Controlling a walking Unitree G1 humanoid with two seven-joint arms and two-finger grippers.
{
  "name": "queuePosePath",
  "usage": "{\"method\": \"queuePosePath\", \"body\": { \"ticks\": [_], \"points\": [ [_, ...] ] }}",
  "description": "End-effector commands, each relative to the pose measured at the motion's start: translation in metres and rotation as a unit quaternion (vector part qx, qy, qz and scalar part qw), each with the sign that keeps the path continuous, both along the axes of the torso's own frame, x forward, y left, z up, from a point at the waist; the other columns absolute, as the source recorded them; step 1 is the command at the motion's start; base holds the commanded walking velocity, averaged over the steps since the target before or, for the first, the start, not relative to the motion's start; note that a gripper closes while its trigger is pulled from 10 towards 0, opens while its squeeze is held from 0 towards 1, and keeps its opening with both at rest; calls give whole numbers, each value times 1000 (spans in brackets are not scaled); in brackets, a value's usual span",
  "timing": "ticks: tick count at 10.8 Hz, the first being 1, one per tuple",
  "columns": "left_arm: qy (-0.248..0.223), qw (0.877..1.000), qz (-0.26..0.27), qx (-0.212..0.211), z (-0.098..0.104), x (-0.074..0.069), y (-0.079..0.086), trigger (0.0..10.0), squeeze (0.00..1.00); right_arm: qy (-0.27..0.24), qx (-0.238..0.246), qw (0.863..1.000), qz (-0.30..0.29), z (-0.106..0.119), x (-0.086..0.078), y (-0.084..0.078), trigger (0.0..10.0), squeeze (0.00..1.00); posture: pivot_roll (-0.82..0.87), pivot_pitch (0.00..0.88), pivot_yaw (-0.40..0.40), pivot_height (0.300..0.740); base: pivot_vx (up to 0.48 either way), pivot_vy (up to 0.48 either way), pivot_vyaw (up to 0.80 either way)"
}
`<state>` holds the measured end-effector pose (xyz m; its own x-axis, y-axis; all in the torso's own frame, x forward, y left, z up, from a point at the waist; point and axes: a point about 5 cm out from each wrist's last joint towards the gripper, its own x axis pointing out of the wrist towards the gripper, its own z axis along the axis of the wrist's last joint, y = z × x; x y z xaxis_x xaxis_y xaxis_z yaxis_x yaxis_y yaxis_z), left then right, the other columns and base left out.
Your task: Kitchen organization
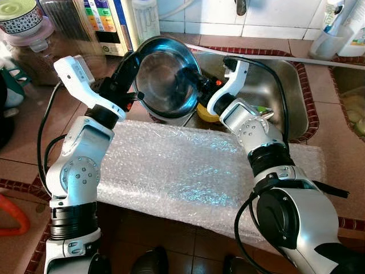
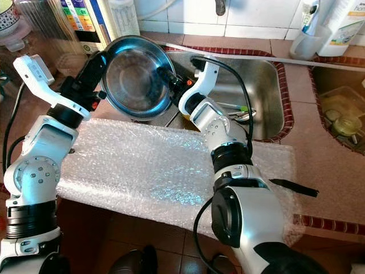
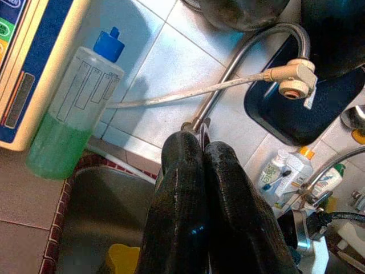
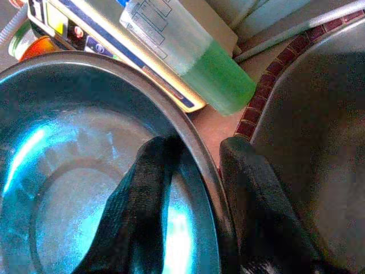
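Tilted steel bowl pinched at opposite rims, left gripper clamped on one edge, right gripper astride the other, bubble wrap just below.

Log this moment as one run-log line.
object: round stainless steel bowl, tilted on edge above sink corner | left gripper: clamped on left rim | right gripper: straddling right rim | below: bubble wrap sheet on counter
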<state>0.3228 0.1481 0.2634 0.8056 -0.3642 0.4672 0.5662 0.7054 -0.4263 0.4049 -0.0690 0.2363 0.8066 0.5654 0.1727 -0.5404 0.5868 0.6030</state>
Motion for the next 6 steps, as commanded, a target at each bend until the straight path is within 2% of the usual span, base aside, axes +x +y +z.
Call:
{"method": "queuePosePath", "body": {
  "ticks": [1, 3, 6],
  "points": [
    [-23, 1000, -2, 1, 8, -5, 1, 0, 0, 6, 5, 1000, -3, 2, 1, -1, 0, 0, -40, 214, 67, 740, 0, 0, 0],
    [-13, 1000, -8, 7, 3, -4, 0, 0, 0, 5, 13, 1000, 0, 3, 0, 1, 0, 0, -41, 214, 77, 740, 0, 0, 0],
    [2, 999, -26, 19, -6, -5, -7, 0, 0, 24, 16, 1000, -13, -8, 1, -4, 0, 0, -35, 207, 83, 740, 0, 0, 0]
  ]
}}
